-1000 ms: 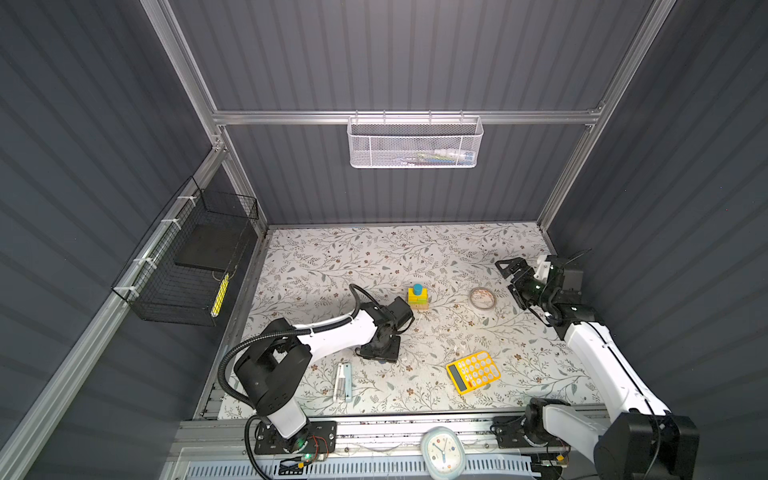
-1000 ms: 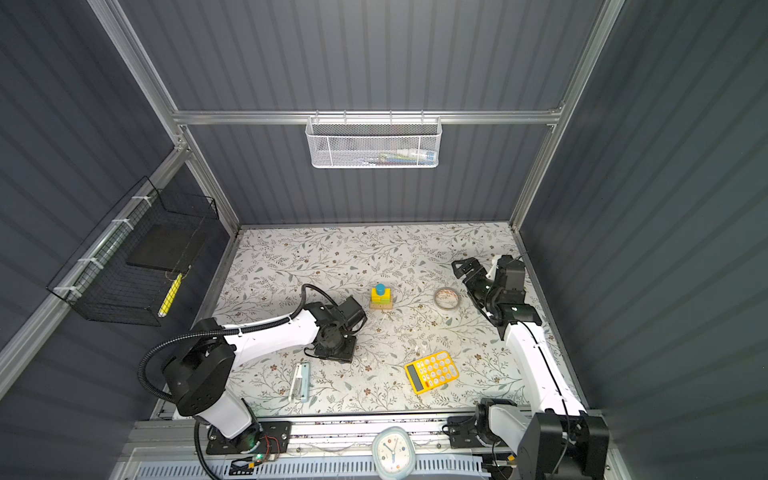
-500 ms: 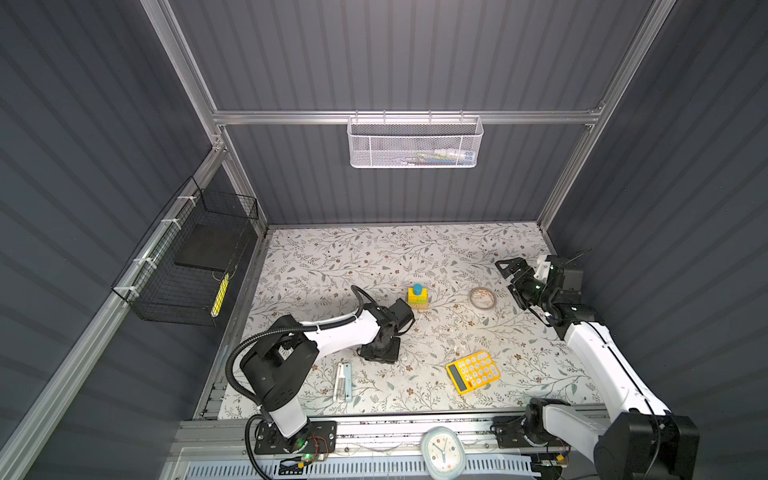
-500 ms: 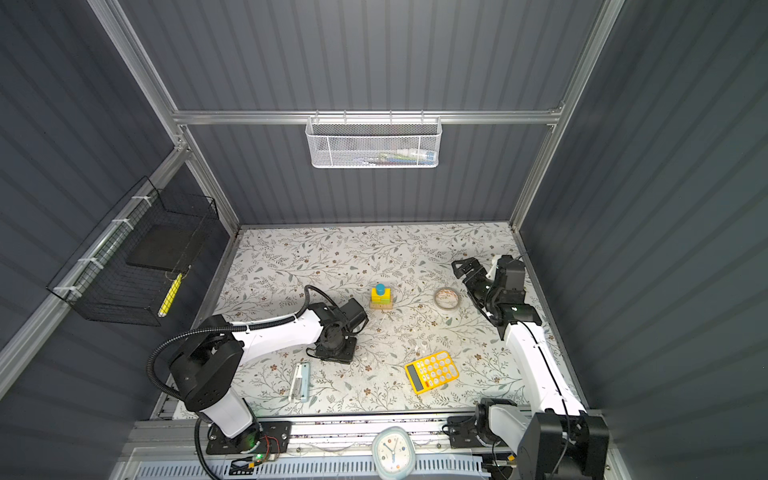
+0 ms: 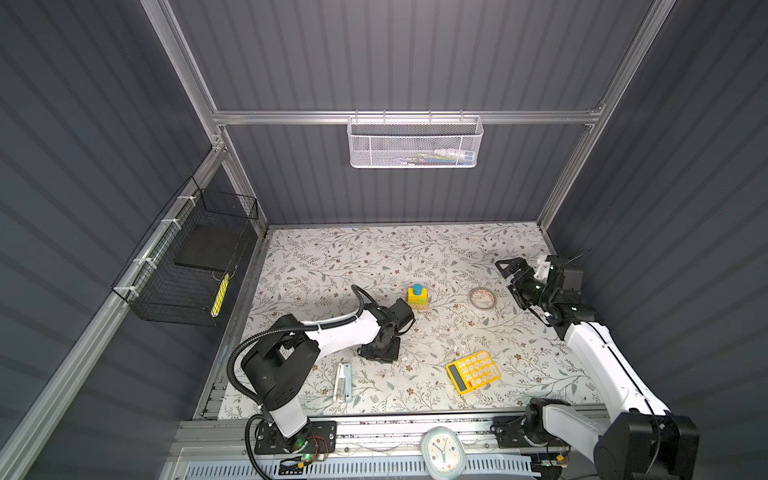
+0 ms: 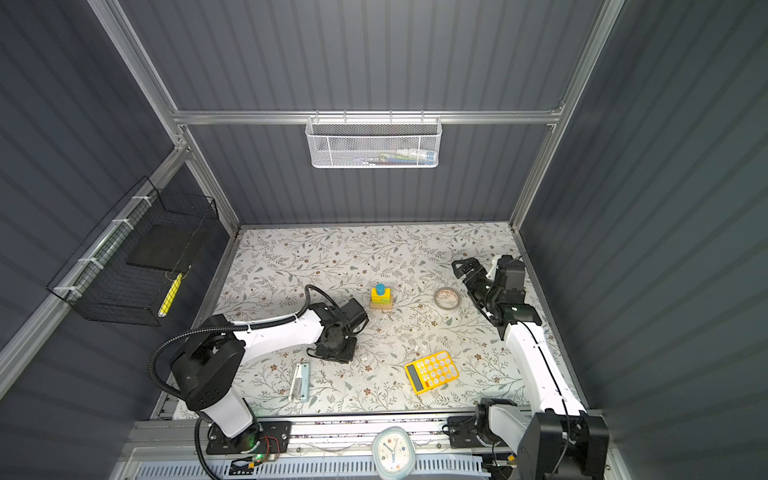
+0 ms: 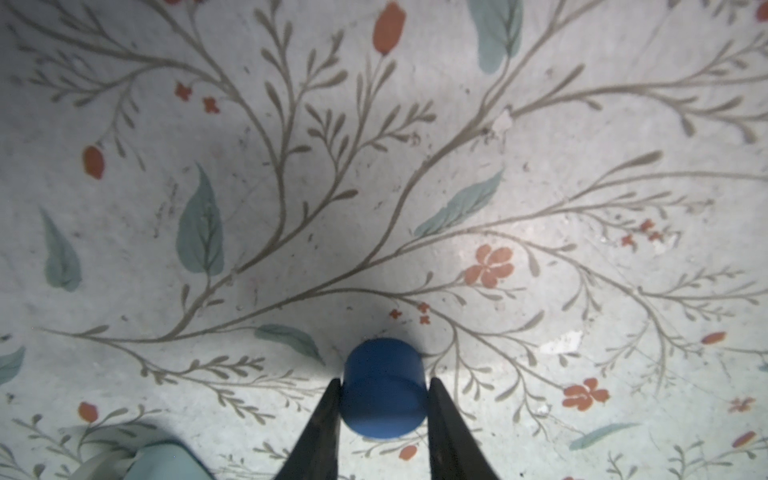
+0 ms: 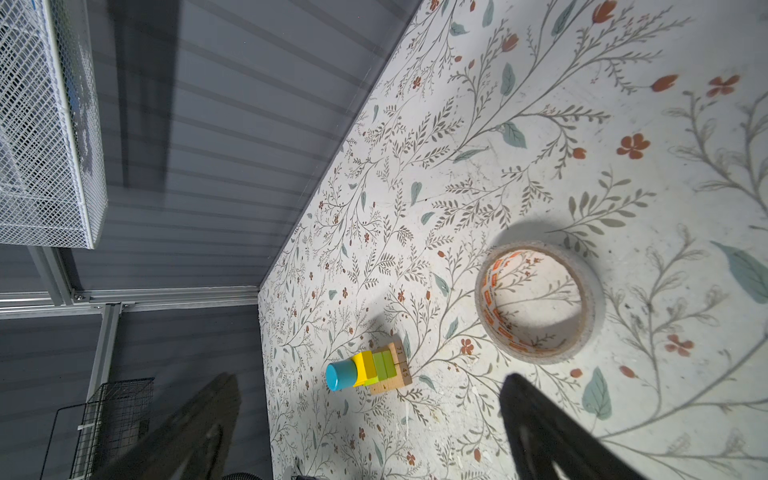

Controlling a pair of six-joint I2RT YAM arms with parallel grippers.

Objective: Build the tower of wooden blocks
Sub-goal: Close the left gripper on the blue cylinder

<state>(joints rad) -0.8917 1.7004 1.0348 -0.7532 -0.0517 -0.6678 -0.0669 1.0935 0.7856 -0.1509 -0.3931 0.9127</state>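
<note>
The wood block tower (image 5: 417, 297) (image 6: 381, 297) stands mid-table: tan bars at the bottom, lime-green and yellow blocks above, a blue cylinder on top. It also shows in the right wrist view (image 8: 365, 370). My left gripper (image 5: 379, 352) (image 6: 335, 351) points straight down at the mat, near-left of the tower. In the left wrist view its fingers (image 7: 330, 411) are closing on both sides of a second blue cylinder (image 7: 382, 365), which stands on the mat; the left gripper (image 7: 384, 384) is not yet shut on it. My right gripper (image 5: 509, 282) (image 6: 465, 282) (image 8: 369, 382) hovers open and empty at the far right.
A clear tape roll (image 5: 482, 298) (image 8: 540, 303) lies between the tower and the right gripper. A yellow calculator (image 5: 473, 371) lies near the front, a small white-and-blue tool (image 5: 343, 381) at front left. A clock (image 5: 441, 453) sits on the front rail. Wire baskets (image 5: 187, 270) hang on the walls.
The left gripper's jaws have drawn in around the blue cylinder while the arm stayed low over the same spot. The right arm has not moved.
</note>
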